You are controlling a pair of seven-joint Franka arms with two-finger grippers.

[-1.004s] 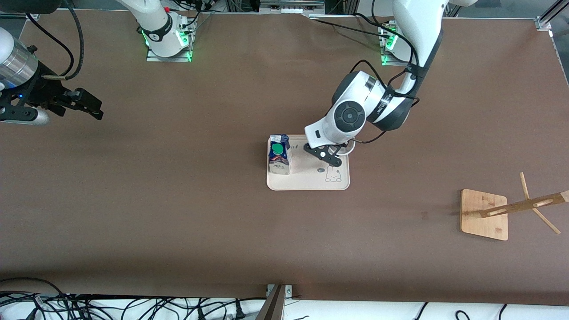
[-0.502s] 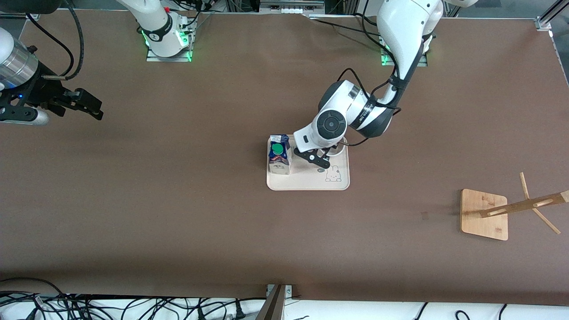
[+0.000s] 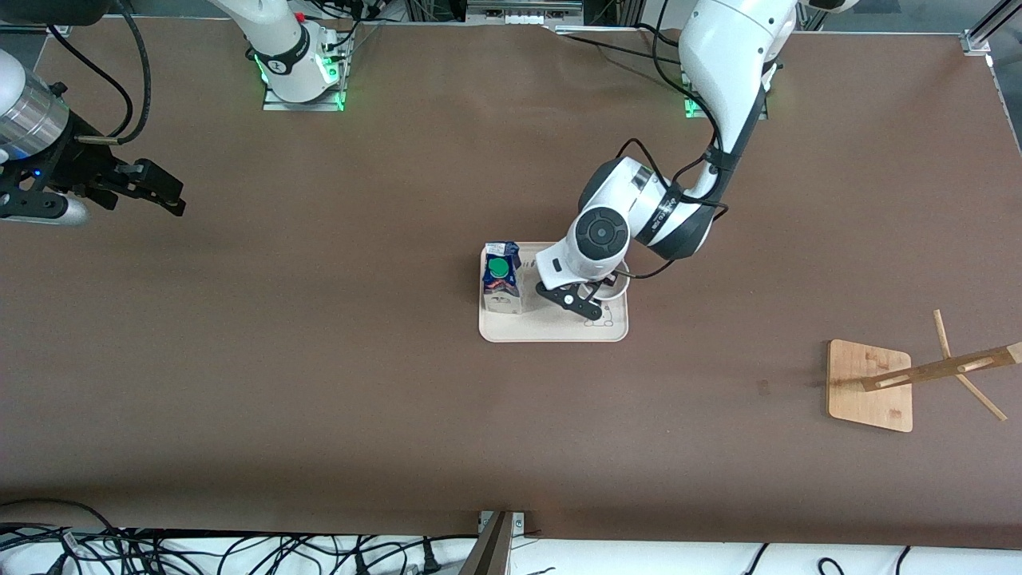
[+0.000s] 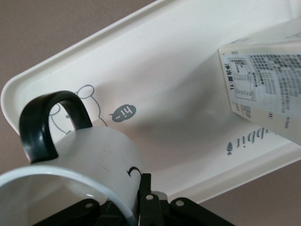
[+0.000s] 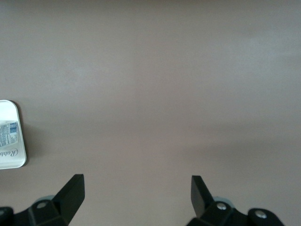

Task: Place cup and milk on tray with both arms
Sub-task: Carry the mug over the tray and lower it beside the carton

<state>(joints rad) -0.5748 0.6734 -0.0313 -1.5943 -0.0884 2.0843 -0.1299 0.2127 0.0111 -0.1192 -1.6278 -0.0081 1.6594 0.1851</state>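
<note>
The cream-white tray [image 3: 551, 327] lies mid-table. The milk [image 3: 501, 275] stands upright on it at the end toward the right arm. My left gripper [image 3: 592, 307] is shut on the white cup [image 3: 615, 288] by its rim, one finger [image 4: 143, 188] outside the wall. It holds the cup over the tray's end toward the left arm, above the rabbit drawing. The left wrist view shows the cup [image 4: 94, 155] with its black handle [image 4: 47, 117], the tray [image 4: 164, 70] and the milk [image 4: 268, 80]. I cannot tell if the cup touches the tray. My right gripper [image 3: 172, 198] waits open and empty over bare table.
A wooden rack with a square base [image 3: 870, 383] and slanting pegs stands toward the left arm's end, nearer the front camera. The right wrist view shows its open fingers [image 5: 70, 193] over brown table and a corner of the tray [image 5: 11, 160].
My left gripper has lowered the cup over the same end of the tray. The right arm has not moved.
</note>
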